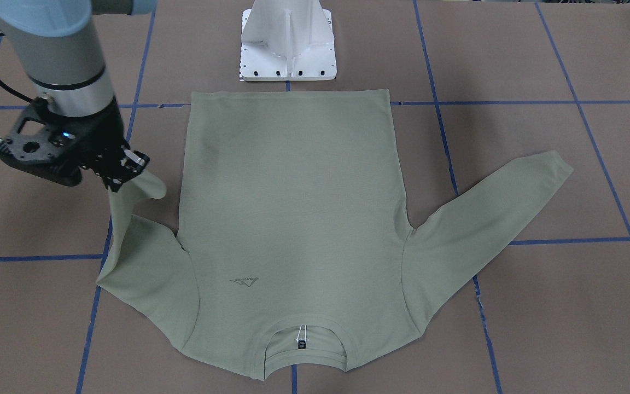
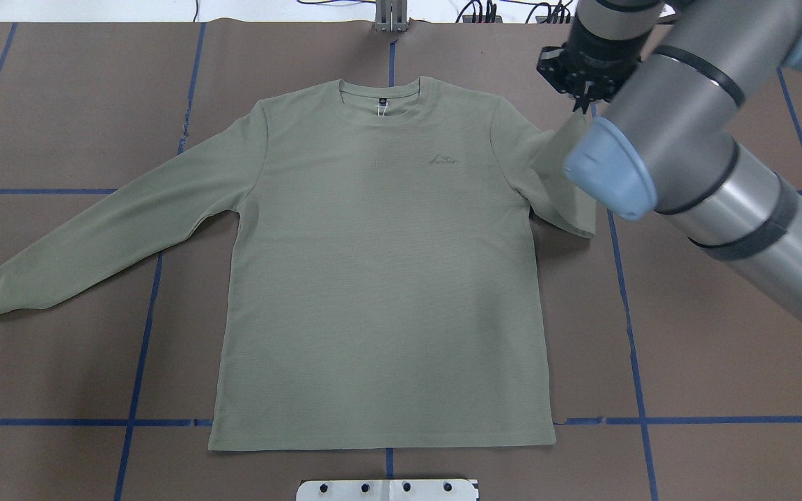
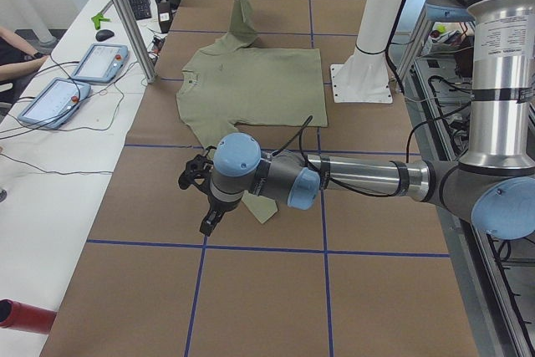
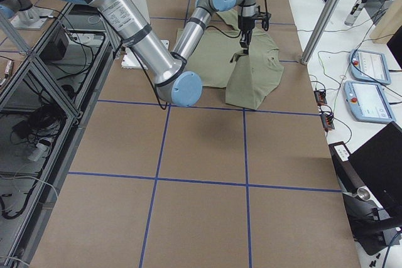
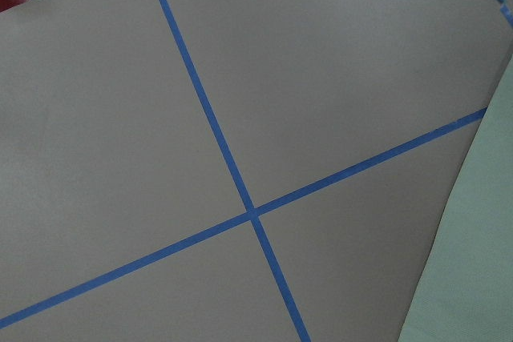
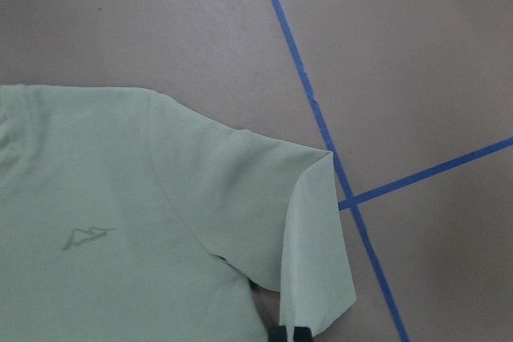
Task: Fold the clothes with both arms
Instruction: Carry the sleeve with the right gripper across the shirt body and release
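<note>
Front-facing: the shirt (image 1: pixel 293 219) lies flat and chest up in the middle of the surface (image 1: pixel 566 306), hem toward the robot's edge. The right claw (image 1: pixel 122 174) is pinched closed on the cuff of the held sleeve (image 1: pixel 134 246), raised off the surface.

Overhead: the free sleeve (image 2: pixel 95 229) stretches toward the surface's left edge.

Left side: the left claw (image 3: pixel 207 216) hangs near that sleeve's end. Whether it is open cannot be told.

Right wrist: the held sleeve folds over beside the shoulder.

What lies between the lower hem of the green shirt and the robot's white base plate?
Between the shirt's hem and the base plate, only a narrow strip of brown table cover, crossed by blue tape; the overhead exterior view shows it.
</note>
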You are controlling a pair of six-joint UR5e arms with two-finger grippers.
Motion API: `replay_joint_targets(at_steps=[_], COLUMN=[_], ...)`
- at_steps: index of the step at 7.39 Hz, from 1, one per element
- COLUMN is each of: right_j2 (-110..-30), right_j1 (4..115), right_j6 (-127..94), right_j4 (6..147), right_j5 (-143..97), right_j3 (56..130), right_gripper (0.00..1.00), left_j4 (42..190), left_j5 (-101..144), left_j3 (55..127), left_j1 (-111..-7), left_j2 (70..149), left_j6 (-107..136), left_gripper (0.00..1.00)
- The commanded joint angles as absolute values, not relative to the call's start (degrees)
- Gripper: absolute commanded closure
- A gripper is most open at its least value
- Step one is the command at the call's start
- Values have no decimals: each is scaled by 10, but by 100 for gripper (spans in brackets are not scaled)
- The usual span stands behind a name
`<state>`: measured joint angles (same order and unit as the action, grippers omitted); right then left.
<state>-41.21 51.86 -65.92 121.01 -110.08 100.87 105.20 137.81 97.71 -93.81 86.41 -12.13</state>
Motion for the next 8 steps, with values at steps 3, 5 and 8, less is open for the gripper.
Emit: replay_joint_targets(at_steps=[3,5,8], right_j2=[-209,-203,-160], right_j1=[423,343,302], right_j6=[-722,-723,-740], right_j4=[1011,940,892], right_j5=[-989,-907,-854], right_j3=[706,664,574], right_gripper=[100,100,100], left_j4=[1053,1053,1054], left_j5=[1378,1378,1379], left_j3=[973,969,960], left_j1=[-938,-938,-938], left_j2=[866,867,867], left_j6=[-121,-121,-122], left_gripper=[0,0,0])
